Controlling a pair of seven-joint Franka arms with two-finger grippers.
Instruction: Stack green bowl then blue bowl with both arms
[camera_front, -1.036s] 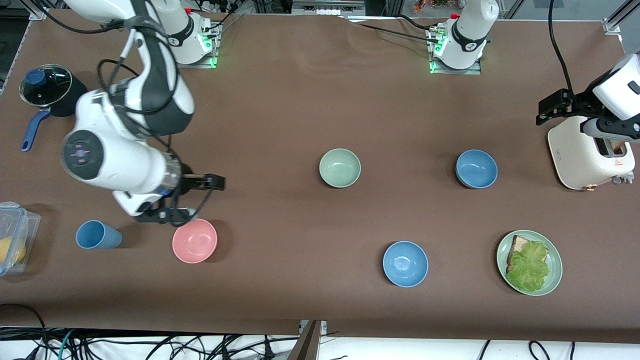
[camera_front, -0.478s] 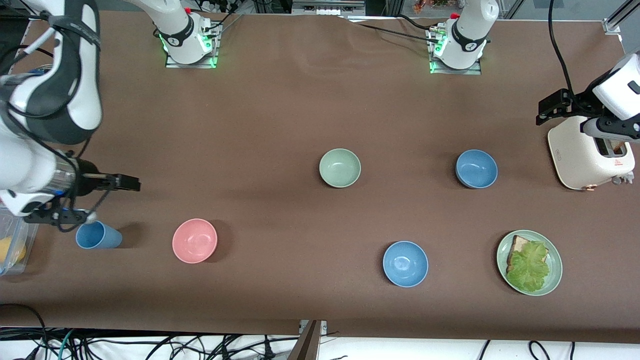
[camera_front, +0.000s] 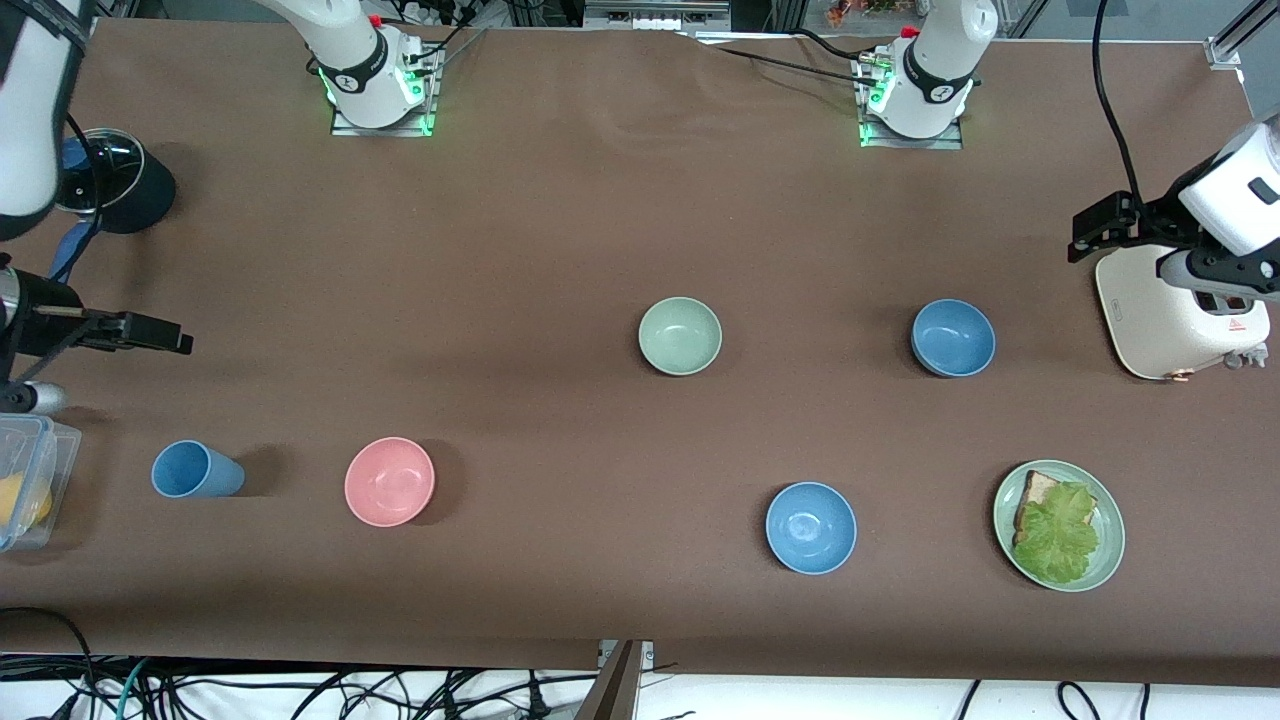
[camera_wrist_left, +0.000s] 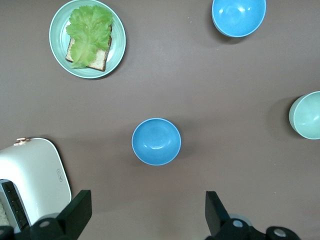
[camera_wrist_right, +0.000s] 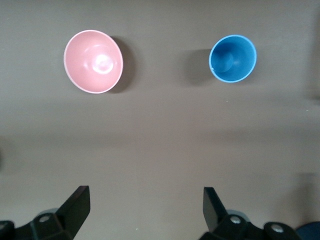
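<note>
I see the green bowl sitting alone at the centre of the front view, on the brown table. One blue bowl sits level with it toward the left arm's end of the table; a second blue bowl sits lower in the frame, nearer the front camera.

My left gripper hangs high over the toaster at the frame's right edge, fingers spread wide, holding nothing. My right gripper hangs at the frame's left edge, also spread and empty, with the pink bowl and blue cup apart on the table in its wrist view.
</note>
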